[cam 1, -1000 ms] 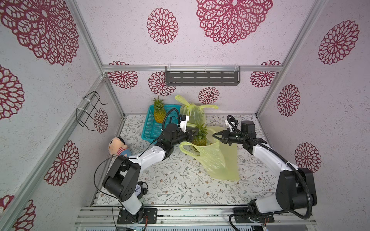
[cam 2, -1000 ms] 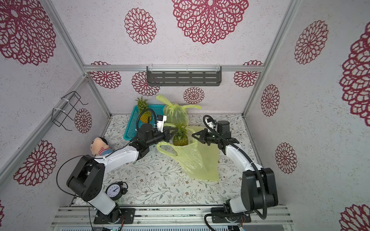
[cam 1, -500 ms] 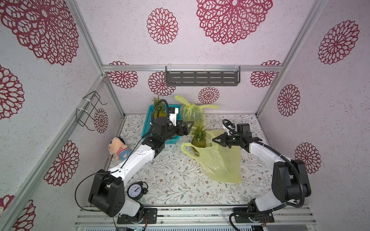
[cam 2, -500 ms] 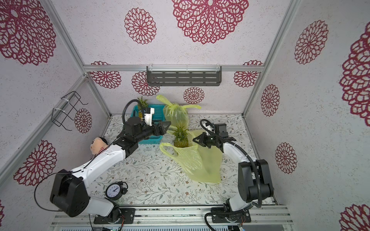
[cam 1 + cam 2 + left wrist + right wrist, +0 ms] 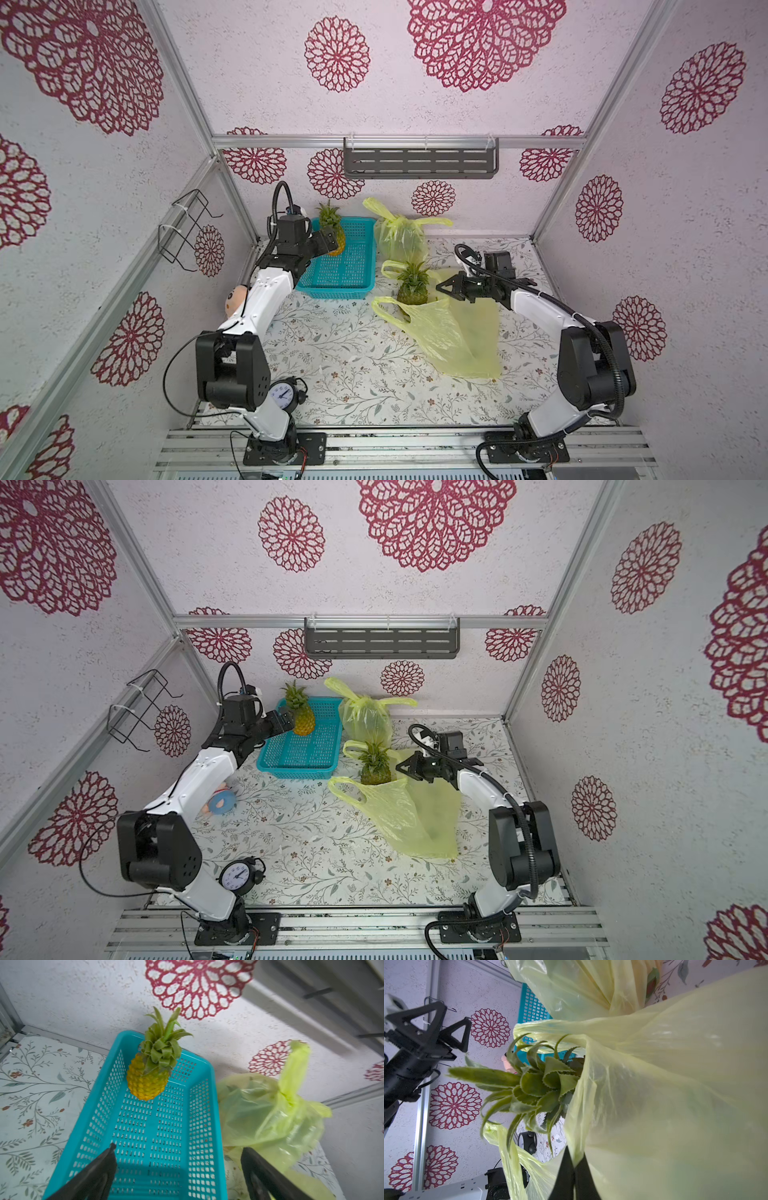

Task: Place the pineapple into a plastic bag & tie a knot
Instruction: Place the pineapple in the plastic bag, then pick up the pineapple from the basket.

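- Pineapple seated in plastic bag mouth, crown exposed
- Right gripper clamped shut on bag rim
- Left gripper wide open, empty, over far-left basket
- Knot outstanding

A table covered with a pattern of flowers and leaves is seen in both top views. At its back a turquoise basket is set, and just beside it a knotted bag of yellow plastic is stood. Nearer the middle a yellow plastic bag is spread out, with a pineapple upright at its mouth. A doll is laid near the left edge, and an alarm clock is placed at the front left.
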Controlling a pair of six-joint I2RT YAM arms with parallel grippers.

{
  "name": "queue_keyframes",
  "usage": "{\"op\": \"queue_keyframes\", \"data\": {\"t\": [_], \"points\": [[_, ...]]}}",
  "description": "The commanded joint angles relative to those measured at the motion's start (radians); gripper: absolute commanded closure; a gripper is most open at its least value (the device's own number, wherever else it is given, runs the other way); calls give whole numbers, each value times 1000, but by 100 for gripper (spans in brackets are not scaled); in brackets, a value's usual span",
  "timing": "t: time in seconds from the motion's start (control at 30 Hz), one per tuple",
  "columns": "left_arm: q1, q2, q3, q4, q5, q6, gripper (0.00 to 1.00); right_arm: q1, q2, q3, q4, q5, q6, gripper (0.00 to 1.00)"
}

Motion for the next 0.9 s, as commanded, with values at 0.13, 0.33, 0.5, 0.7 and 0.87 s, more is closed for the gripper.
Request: {"op": "queue_keyframes", "data": {"t": [0.13,0.33,0.5,0.7,0.87], "points": [[31,271,273,41,32,94,3,16,5,41,-6,16,-37,100],[44,465,430,150,42,114,2,26,2,19,10,15,-35,100],[49,601,571,175,28,127,0,34,-1,-7,36,11,-18,100],[53,664,610,283,26,140,3,40,-4,-27,48,14,-6,100],[61,723,692,298,86,142,3,45,-1,-38,58,17,5,100]]}}
